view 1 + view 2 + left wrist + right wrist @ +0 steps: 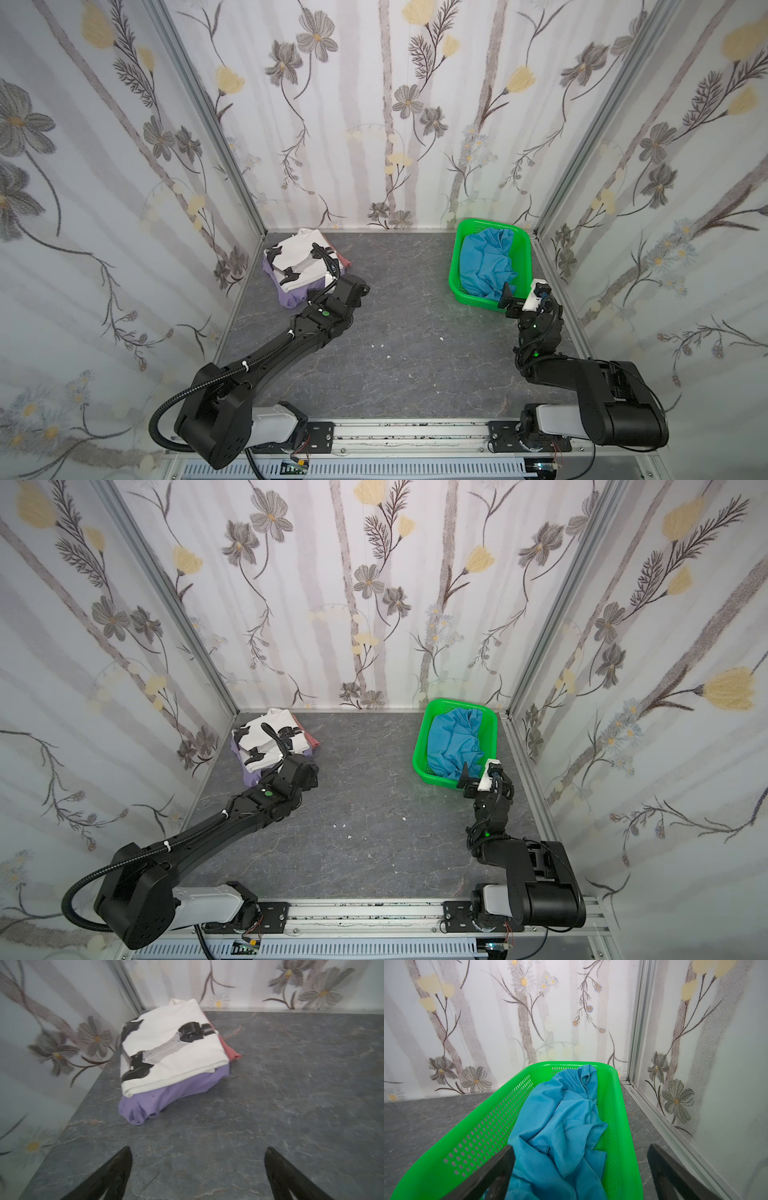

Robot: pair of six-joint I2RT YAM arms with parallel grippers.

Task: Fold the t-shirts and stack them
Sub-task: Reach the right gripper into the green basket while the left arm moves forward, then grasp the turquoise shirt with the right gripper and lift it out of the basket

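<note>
A folded stack of t-shirts lies in the back left corner: a white one with black-grey print (297, 259) (266, 739) (170, 1047) on top, a lavender one (291, 297) (166, 1093) under it, and a pinkish-red one (343, 259) (230, 1051) peeking out at the side. A crumpled bright blue t-shirt (486, 262) (455, 742) (560, 1126) fills the green mesh basket (456, 257) (488, 1126). My left gripper (198, 1153) is open over bare table, short of the stack. My right gripper (580, 1151) (517, 293) hangs open over the basket's near end, straddling its right wall, holding nothing.
Floral-papered walls close in on the left, back and right, with aluminium posts at the corners. The basket stands close to the right wall. A few small white scraps (388, 356) lie on the dark grey tabletop (415, 316). Both arm bases sit on a rail along the front edge.
</note>
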